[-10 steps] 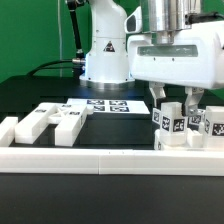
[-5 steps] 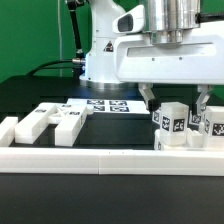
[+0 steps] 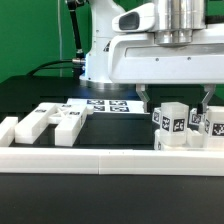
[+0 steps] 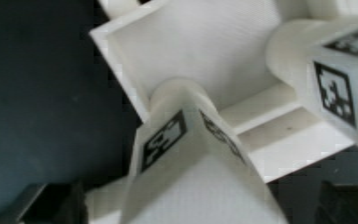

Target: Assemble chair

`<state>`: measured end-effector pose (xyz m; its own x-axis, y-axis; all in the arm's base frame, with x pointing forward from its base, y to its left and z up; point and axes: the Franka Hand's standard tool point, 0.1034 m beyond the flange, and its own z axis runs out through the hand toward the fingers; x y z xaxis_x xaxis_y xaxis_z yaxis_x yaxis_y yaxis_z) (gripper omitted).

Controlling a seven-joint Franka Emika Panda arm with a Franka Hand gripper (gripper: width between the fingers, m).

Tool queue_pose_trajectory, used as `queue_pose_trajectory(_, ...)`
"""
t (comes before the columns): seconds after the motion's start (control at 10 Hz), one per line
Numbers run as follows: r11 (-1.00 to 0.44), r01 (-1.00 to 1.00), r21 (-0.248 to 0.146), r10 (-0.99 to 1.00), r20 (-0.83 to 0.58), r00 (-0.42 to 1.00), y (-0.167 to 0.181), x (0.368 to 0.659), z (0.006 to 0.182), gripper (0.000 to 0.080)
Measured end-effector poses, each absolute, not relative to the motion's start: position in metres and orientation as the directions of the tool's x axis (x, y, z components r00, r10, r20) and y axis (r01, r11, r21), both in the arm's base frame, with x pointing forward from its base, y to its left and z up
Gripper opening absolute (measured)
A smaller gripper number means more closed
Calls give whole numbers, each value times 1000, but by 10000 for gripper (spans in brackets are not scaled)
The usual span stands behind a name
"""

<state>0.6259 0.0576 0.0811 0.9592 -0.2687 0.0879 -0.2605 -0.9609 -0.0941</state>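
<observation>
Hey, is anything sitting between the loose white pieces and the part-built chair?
Nothing visible. In the exterior view the black table between the loose pieces and the part-built chair shows nothing on it; the marker board lies flat farther back. The open tool hangs above the chair.

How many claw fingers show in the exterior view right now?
2. One finger hangs at the exterior view's left of the chair's tagged upright block, the other at its right; the claw is open.
</observation>
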Motion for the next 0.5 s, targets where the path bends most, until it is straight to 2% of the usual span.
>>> queue_pose_trajectory(0.2,-997,-46,-64,-53,118,992,52,628,82,649)
queue_pose_trajectory(0.5,-994,106,-38,100,129,987,52,628,82,649)
